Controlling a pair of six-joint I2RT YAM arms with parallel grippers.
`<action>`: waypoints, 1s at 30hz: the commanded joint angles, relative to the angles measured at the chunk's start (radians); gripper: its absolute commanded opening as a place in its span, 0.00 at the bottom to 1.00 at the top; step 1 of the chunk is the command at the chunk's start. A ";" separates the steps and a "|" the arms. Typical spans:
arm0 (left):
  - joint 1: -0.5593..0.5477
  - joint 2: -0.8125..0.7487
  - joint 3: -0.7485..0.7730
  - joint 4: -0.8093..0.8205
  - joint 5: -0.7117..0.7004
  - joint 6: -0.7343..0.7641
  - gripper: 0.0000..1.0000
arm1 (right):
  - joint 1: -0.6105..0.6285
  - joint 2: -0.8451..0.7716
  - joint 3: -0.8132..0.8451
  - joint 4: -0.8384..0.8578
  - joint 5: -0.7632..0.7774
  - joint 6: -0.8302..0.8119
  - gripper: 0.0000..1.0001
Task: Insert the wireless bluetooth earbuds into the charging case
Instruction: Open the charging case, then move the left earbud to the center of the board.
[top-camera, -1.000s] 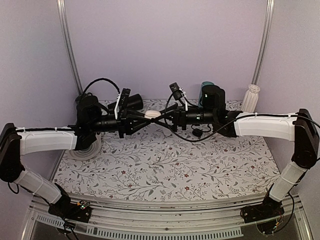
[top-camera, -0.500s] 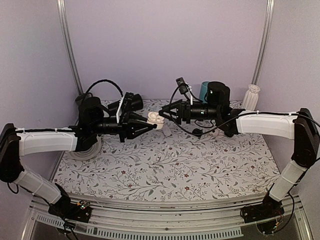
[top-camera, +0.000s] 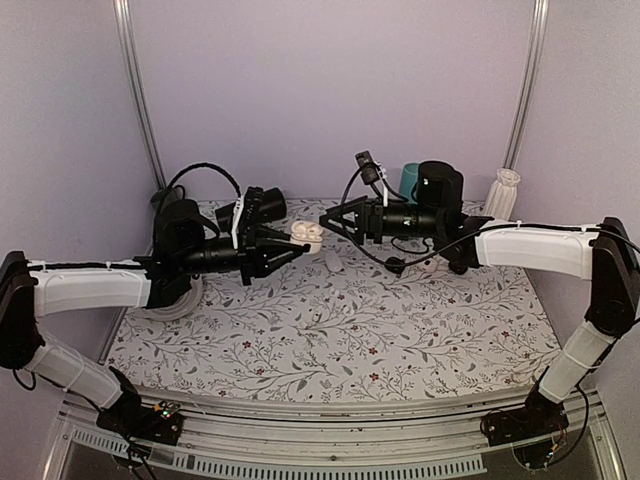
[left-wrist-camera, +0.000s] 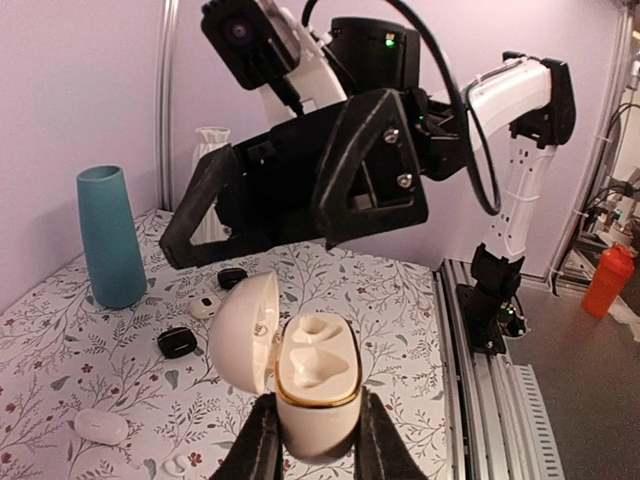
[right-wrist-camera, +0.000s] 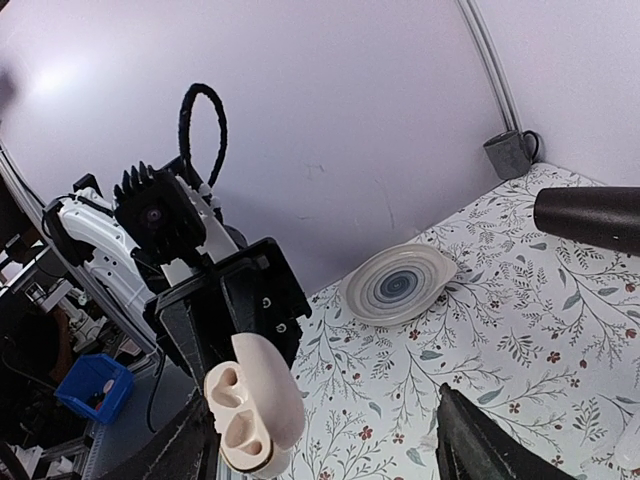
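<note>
A: Top: left gripper (top-camera: 296, 243) clamped on the charging case (top-camera: 308, 235), up off the table (top-camera: 400, 340). Right gripper (top-camera: 328, 220)?
B: Jaws apart, just beside the case.
A: Left wrist: lid (left-wrist-camera: 243, 335) open, 2 wells (left-wrist-camera: 318, 345) showing.
B: Right wrist: wells face the camera.

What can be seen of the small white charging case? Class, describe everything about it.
The small glossy white pebble-shaped plastic charging case is open: its rounded lid stands swung back on the hinge, left of the base in the left wrist view. A thin gold-coloured band rims the base, and both inner wells look empty. It is held in the air above the floral-patterned table, base pinched in the shut left gripper. Nothing else touches it.
</note>
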 joint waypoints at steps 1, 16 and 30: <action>0.009 -0.027 -0.019 0.018 -0.081 0.018 0.00 | -0.006 -0.069 -0.017 0.012 0.033 0.015 0.75; 0.109 -0.148 -0.075 -0.004 -0.247 0.005 0.00 | -0.003 -0.092 -0.093 -0.275 0.279 -0.020 0.64; 0.141 -0.184 -0.081 -0.038 -0.262 -0.001 0.00 | 0.090 0.144 -0.023 -0.461 0.311 0.044 0.50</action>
